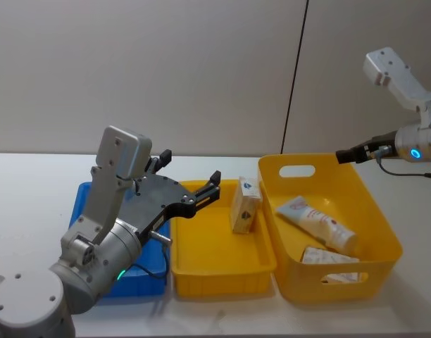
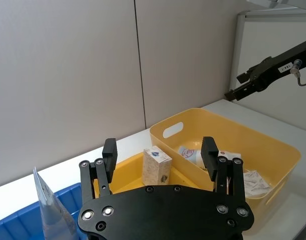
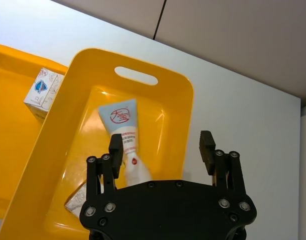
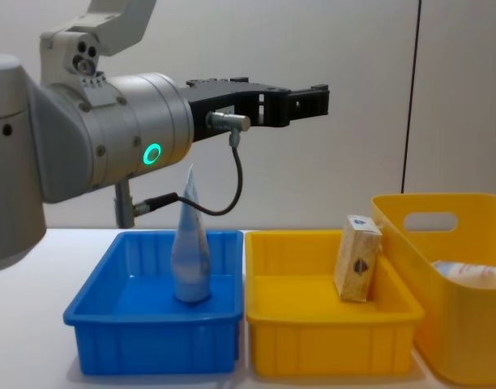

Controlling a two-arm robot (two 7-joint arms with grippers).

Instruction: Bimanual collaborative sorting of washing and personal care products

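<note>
Left pincer (image 1: pixel 189 184) nearest the head camera, raised above the blue tray (image 1: pixel 85 204) and the near edge of the yellow tray (image 1: pixel 222 259); jaws spread wide, nothing held. Below and behind it, a pale squeeze tube (image 4: pixel 190 243) stands cap-down in the blue tray, upright, tapering to its crimped end. Ahead of the left pincer, past its fingertips (image 2: pixel 209 149), a beige carton (image 1: pixel 245 205) with a blue mark stands in the yellow tray, leaning against the wall next to the yellow basket (image 1: pixel 379 224). Right pincer (image 3: pixel 163 147) held high over the far right corner of the basket, well apart from the left one; jaws open wide, empty. Directly below the right pincer, inside the basket, a tube with a red circle mark (image 3: pixel 124 140) lies flat, its crimped end toward the handle slot, cap toward the near wall. A second flattened pale product (image 1: pixel 327 257) lies beside that tube's cap end, at the basket's near end; what kind it is cannot be told. All three containers sit side by side on the white counter (image 1: pixel 32 190), touching or nearly so.
</note>
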